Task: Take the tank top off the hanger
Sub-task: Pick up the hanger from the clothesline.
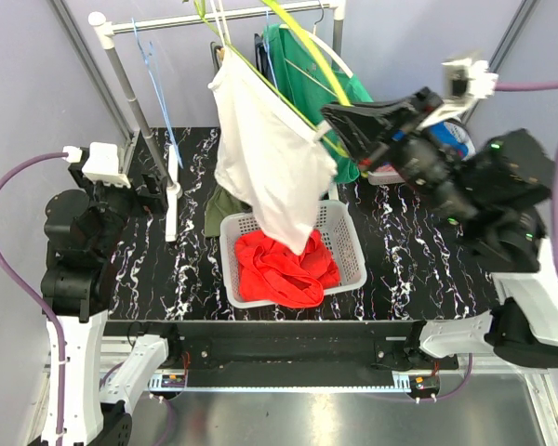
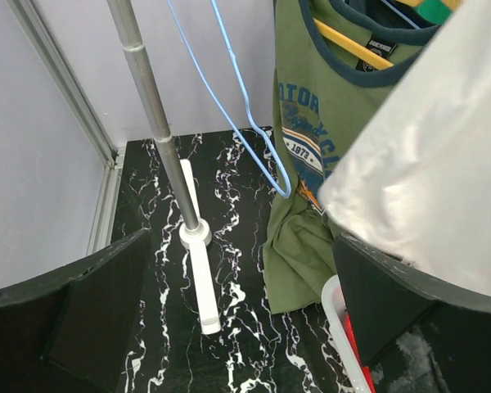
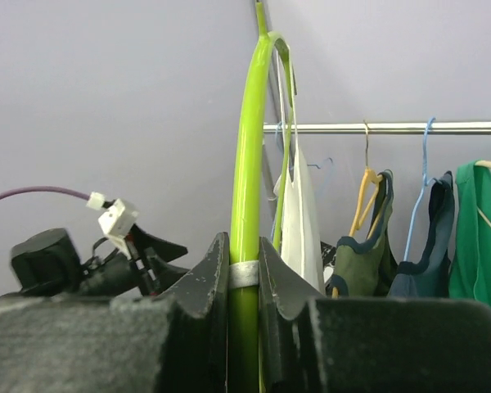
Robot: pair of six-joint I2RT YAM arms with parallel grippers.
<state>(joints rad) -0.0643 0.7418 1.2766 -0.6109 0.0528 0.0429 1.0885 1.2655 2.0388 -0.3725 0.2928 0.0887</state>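
The right pincer (image 3: 244, 274) is clamped on the lime-green hanger (image 3: 247, 188). Its white tank top (image 1: 260, 158) hangs above the laundry basket (image 1: 350, 243), which holds a red garment (image 1: 279, 271). Left of the basket, the left pincer (image 2: 229, 307) gapes wide, empty.

The top camera is looking down from above the near edge; both wrist cameras are facing far, sharing the rack (image 1: 167, 20).
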